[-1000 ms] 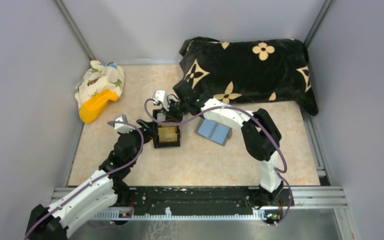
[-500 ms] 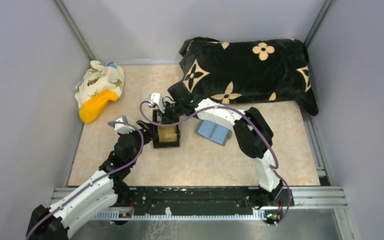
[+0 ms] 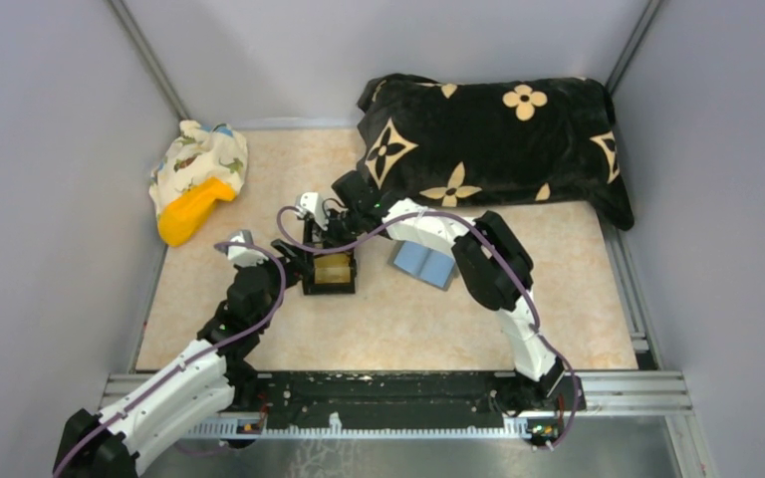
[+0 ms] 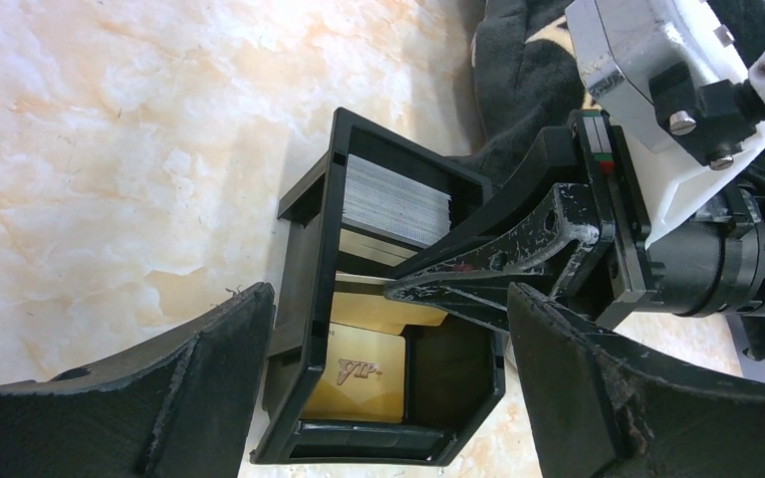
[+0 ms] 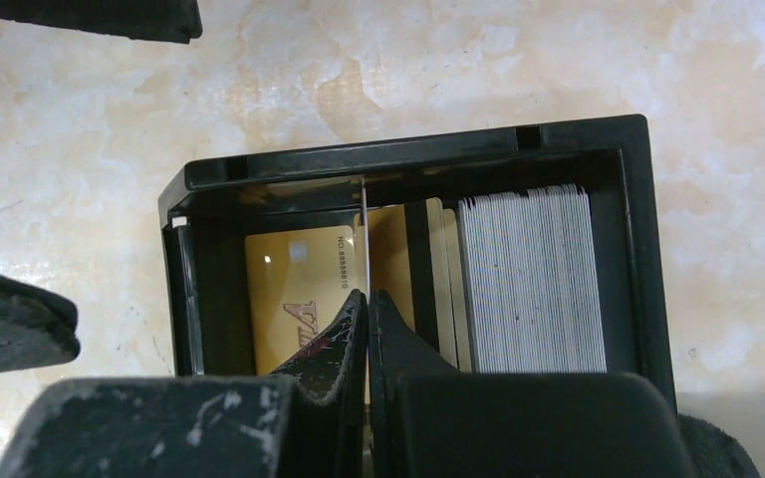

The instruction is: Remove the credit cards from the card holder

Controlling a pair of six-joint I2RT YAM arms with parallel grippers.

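The grey card holder (image 3: pixel 425 263) lies open on the table with its light-blue inside up, partly under my right arm. Left of it stands a black box (image 3: pixel 331 271) with a gold VIP card (image 4: pixel 364 373) lying in one compartment and a stack of silvery cards (image 5: pixel 528 279) in the other. My right gripper (image 5: pixel 367 294) is shut on a thin credit card (image 5: pixel 364 229), seen edge-on, and holds it down in the gold compartment. My left gripper (image 4: pixel 388 398) is open, its fingers on either side of the box's near end.
A black blanket with tan flowers (image 3: pixel 488 139) fills the back right, close behind the box. A patterned cloth with a yellow object (image 3: pixel 194 184) lies at the back left. Grey walls close in both sides.
My right arm has lowered its shut gripper with the card into the black box. The left arm has hardly moved.
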